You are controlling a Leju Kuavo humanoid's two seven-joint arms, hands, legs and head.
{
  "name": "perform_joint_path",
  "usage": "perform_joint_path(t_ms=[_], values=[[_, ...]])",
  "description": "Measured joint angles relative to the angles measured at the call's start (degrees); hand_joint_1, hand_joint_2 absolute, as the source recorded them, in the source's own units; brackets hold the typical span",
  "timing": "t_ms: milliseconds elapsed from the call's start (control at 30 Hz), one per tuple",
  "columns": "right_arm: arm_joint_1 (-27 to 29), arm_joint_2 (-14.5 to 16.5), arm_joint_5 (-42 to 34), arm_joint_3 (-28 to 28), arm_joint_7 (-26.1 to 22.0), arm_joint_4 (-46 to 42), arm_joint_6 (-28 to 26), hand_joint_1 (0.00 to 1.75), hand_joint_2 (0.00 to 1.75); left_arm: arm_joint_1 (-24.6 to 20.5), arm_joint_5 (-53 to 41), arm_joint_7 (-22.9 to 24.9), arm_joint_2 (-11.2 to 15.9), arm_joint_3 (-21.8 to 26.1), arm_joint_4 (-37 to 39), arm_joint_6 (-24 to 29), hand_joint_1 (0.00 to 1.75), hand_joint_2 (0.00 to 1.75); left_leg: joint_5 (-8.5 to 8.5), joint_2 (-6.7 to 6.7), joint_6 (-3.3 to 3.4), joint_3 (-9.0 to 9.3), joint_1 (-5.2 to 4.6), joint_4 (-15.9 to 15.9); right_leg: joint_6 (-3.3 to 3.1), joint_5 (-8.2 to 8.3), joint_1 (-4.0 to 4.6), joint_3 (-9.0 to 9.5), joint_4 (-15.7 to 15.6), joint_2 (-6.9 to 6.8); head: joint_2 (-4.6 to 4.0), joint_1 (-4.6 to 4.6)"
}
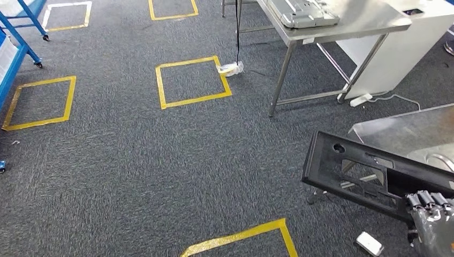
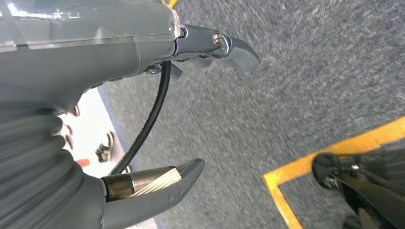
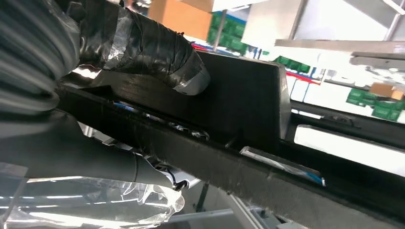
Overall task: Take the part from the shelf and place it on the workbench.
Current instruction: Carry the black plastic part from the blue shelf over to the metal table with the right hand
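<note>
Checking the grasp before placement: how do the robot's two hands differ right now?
The right hand grips the flat black plastic part, fingers wrapped over its edge; the left hand holds nothing, fingers apart above grey carpet. The right's fingers look tape-wrapped, the left's bare grey.

Grey robot hands, one wrapped in tape

The left hand (image 2: 143,119) has a ribbed grey cover, smooth grey fingers, a screw and a black cable; the right hand (image 3: 119,52) wears shiny dark tape.
</note>
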Motion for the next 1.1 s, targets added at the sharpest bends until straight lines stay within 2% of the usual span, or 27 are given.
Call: perform_joint_path(t_ms=[33,133,167,267,300,367,400,467,533,567,600,633,667,700,733,767,800,833,900,933,967,1033,1067,1100], values=[[-0.03,0.02,-0.02,-0.09,0.00,-0.01,0.03,1.75,1.75,0.03,0.00,0.00,0.00,0.00,0.00,0.00,0.00,1.75,0.00,0.17,0.01,-0.03,-0.03,0.00,0.08,-0.61,-0.02,-0.54,1.12,-0.31,0.00,0.01],[-0.03,0.02,-0.03,-0.13,0.00,-0.01,0.05,1.75,1.75,0.04,0.00,0.00,0.00,0.01,0.00,0.00,0.00,1.75,-0.01,0.26,0.03,-0.03,-0.04,0.01,0.10,-0.86,-0.04,-0.80,1.67,-0.40,0.00,0.02],[0.09,0.10,-0.14,-0.30,-0.11,0.00,0.22,1.75,1.75,0.08,0.00,0.00,0.01,0.02,0.00,0.01,0.00,1.75,-0.05,0.76,0.05,-0.05,-0.08,0.02,0.22,-1.55,-0.12,-1.87,3.89,-0.58,0.00,0.01],[0.78,0.78,-0.81,-2.61,-1.06,-0.21,0.97,1.75,1.75,0.16,0.00,-0.02,0.02,0.04,0.00,0.13,0.00,1.75,-1.03,4.55,-0.82,0.65,-0.43,0.32,0.26,2.52,-0.12,2.11,-3.02,-4.37,0.00,-0.03],[0.97,1.01,-0.94,-3.46,-1.39,-0.33,1.14,1.75,1.75,0.11,0.01,-0.03,0.02,0.05,0.00,0.23,0.00,1.75,-1.38,5.57,-1.25,0.97,-0.55,0.43,-0.01,4.47,0.01,4.38,-7.40,-5.24,0.00,-0.05],[1.26,1.35,-1.00,-4.38,-1.87,-0.48,1.49,1.75,1.75,-0.04,0.02,0.01,0.01,0.07,-0.01,0.42,0.00,1.75,-1.71,6.64,-1.77,1.33,-0.63,0.47,-0.69,4.43,0.17,4.25,-7.55,-4.09,0.00,-0.09],[1.44,1.53,-1.02,-4.85,-2.20,-0.57,1.64,1.75,1.75,-0.12,0.02,0.07,0.01,0.08,-0.01,0.48,0.00,1.75,-2.05,6.55,-2.08,1.42,-0.51,0.69,-0.99,4.49,0.08,4.26,-7.65,-3.48,0.00,-0.08],[1.47,1.92,-1.03,-5.59,-2.93,-0.88,1.82,1.75,1.75,-0.15,-0.01,0.23,-0.03,0.09,-0.02,0.46,0.00,1.75,-4.14,4.33,-2.64,0.42,-0.21,3.48,-1.76,4.69,-0.14,4.30,-7.90,-2.27,0.00,-0.11],[1.20,2.36,-1.03,-5.91,-3.58,-1.09,1.90,1.75,1.75,-0.02,-0.04,0.33,-0.06,0.09,-0.01,0.32,0.00,1.75,-7.85,1.48,-2.85,-2.86,-0.02,10.51,-2.27,4.79,-0.07,4.19,-7.90,-1.10,0.00,-0.15],[1.10,2.60,-1.03,-5.93,-3.86,-1.10,1.97,1.75,1.75,0.05,-0.04,0.33,-0.07,0.09,-0.01,0.20,0.00,1.75,-9.33,0.93,-2.88,-4.79,0.01,14.34,-2.36,4.80,-0.01,4.12,-7.83,-0.45,0.00,-0.15],[1.10,2.84,-1.03,-5.96,-4.07,-1.10,2.04,1.75,1.75,0.13,-0.04,0.26,-0.07,0.09,-0.01,0.08,0.00,1.75,-9.85,0.69,-2.85,-6.19,0.01,16.93,-2.40,4.79,0.04,4.08,-7.73,0.25,0.00,-0.15],[1.10,3.04,-1.03,-5.99,-4.23,-1.10,2.11,1.75,1.75,0.18,-0.04,0.15,-0.07,0.09,-0.01,-0.02,0.00,1.75,-9.13,0.56,-2.77,-6.68,0.01,17.44,-2.41,4.76,0.07,4.06,-7.59,1.00,0.00,-0.14],[1.10,3.22,-1.03,-6.04,-4.34,-1.10,2.17,1.75,1.75,0.21,-0.04,0.02,-0.08,0.09,-0.02,-0.08,0.00,1.75,-7.34,0.35,-2.65,-6.07,0.02,15.61,-2.39,4.73,0.07,4.07,-7.46,1.74,0.00,-0.15],[1.08,3.39,-1.03,-6.08,-4.40,-1.10,2.21,1.75,1.75,0.22,-0.05,-0.08,-0.08,0.09,-0.02,-0.10,0.00,1.75,-4.96,-0.28,-2.47,-4.63,0.06,12.04,-2.36,4.69,0.05,4.10,-7.32,2.46,0.00,-0.15],[1.05,3.52,-1.03,-6.12,-4.44,-1.10,2.25,1.75,1.75,0.21,-0.05,-0.14,-0.08,0.09,-0.01,-0.10,0.00,1.75,-3.04,-1.59,-2.27,-3.00,0.08,8.06,-2.27,4.64,0.08,4.07,-7.17,3.12,0.00,-0.14],[1.00,3.65,-1.03,-6.14,-4.47,-1.10,2.29,1.75,1.75,0.20,-0.05,-0.14,-0.07,0.10,-0.01,-0.10,0.00,1.75,-1.77,-2.67,-2.12,-1.73,0.11,4.88,-2.07,4.62,0.10,3.98,-7.02,3.81,0.00,-0.13],[0.94,3.77,-1.03,-6.15,-4.48,-1.10,2.32,1.75,1.75,0.20,-0.06,-0.09,-0.07,0.12,0.00,-0.09,0.00,1.75,-1.19,-3.45,-1.97,-0.98,0.10,2.92,-1.80,4.65,0.07,3.83,-6.92,4.40,0.00,-0.11],[0.89,3.89,-1.02,-6.17,-4.49,-1.10,2.35,1.75,1.75,0.15,-0.06,-0.01,-0.07,0.14,0.00,-0.09,0.00,1.75,-1.19,-3.64,-1.80,-0.72,0.00,2.18,-1.41,4.75,0.03,3.66,-6.92,5.02,0.00,-0.10],[0.90,4.10,-0.98,-6.22,-4.50,-1.10,2.39,1.75,1.75,0.00,-0.07,0.15,-0.09,0.20,0.00,-0.12,0.00,1.75,-0.76,-2.32,-1.16,-0.52,-0.07,1.68,-0.63,5.01,-0.16,3.36,-7.05,5.87,0.00,-0.09],[0.91,4.20,-0.95,-6.24,-4.49,-1.10,2.39,1.75,1.75,-0.08,-0.07,0.21,-0.11,0.24,0.00,-0.14,0.00,1.75,-0.46,-1.66,-0.74,-0.40,-0.04,1.30,-0.35,4.75,-0.13,3.11,-6.72,5.11,0.00,-0.04],[0.82,4.28,-0.90,-6.28,-4.48,-1.10,2.39,1.75,1.75,-0.09,-0.07,0.23,-0.13,0.28,0.00,-0.16,0.00,1.75,-0.15,-0.96,-0.32,-0.32,0.04,0.91,-0.15,3.85,-0.07,2.49,-5.52,3.64,0.00,-0.01],[0.46,4.45,-0.79,-6.34,-4.45,-1.10,2.43,1.75,1.75,0.00,-0.07,0.38,-0.15,0.36,0.00,-0.18,0.00,1.75,0.13,0.45,0.13,-0.40,0.01,0.54,0.18,0.32,-0.05,-0.20,0.28,0.13,0.00,0.05],[0.30,4.51,-0.74,-6.37,-4.44,-1.09,2.48,1.75,1.75,0.09,-0.07,0.47,-0.15,0.39,0.00,-0.19,0.00,1.75,0.13,1.17,0.22,-0.48,-0.06,0.54,0.39,-1.48,-0.15,-1.95,4.07,-0.68,0.00,0.04],[0.25,4.60,-0.72,-6.37,-4.41,-1.09,2.54,1.75,1.75,0.14,-0.08,0.58,-0.15,0.40,0.00,-0.19,0.00,1.75,0.08,1.90,0.23,-0.53,-0.12,0.55,0.58,-2.47,-0.28,-3.26,6.99,-0.99,0.00,0.04]])
